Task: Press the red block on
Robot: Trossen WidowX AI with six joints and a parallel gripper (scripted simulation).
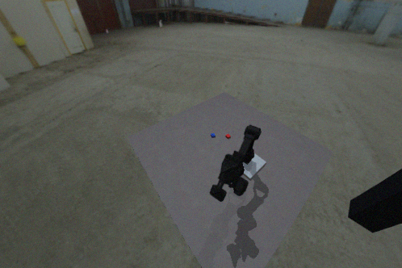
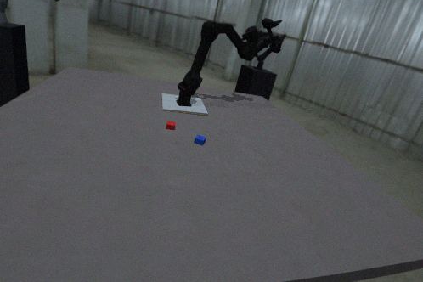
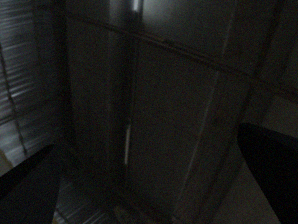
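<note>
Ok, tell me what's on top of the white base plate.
The black robot arm's foot stands on the white base plate, with a shadow falling across part of it. The patch directly beneath the foot is covered, so what lies there cannot be seen.

Top: high, far, angled down; exterior: lower, nearer; both share arm (image 1: pixel 231 168) (image 2: pixel 200 59), tabletop (image 1: pixel 182 144) (image 2: pixel 178 202).

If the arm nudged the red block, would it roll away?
Probably not: the red block is boxy and sits flat, so it should slide instead. It looks small beside the arm, so probably light and easily shoved.
</note>
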